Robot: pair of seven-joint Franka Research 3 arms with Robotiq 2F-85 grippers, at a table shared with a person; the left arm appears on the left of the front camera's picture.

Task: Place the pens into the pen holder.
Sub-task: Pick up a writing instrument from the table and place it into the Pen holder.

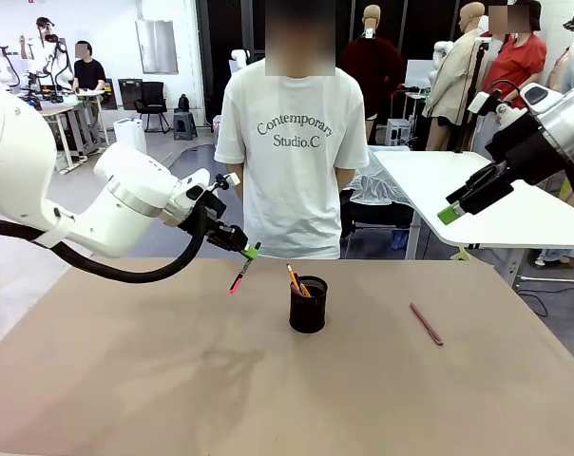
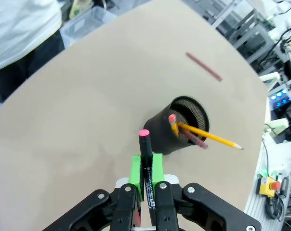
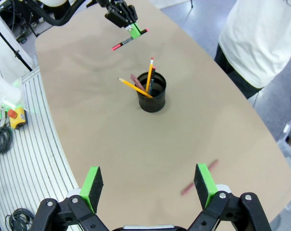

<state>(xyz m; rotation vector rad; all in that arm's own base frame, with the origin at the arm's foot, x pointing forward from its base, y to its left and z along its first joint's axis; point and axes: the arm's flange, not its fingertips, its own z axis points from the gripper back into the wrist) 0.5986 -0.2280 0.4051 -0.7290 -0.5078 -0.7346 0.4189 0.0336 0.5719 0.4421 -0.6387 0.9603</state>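
Pen point(image 2: 144, 144) tight in left claw point(image 2: 146, 166)

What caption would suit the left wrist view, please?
Left gripper shut on a black pen near the holder; maroon pen lies beyond.

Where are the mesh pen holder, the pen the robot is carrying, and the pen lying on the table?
Pen holder point(image 1: 308, 313), front view, its front wall.
Black pen with red ends point(image 1: 240, 275), front view, lower shaft.
Maroon pen point(image 1: 427, 324), front view, mid-shaft.
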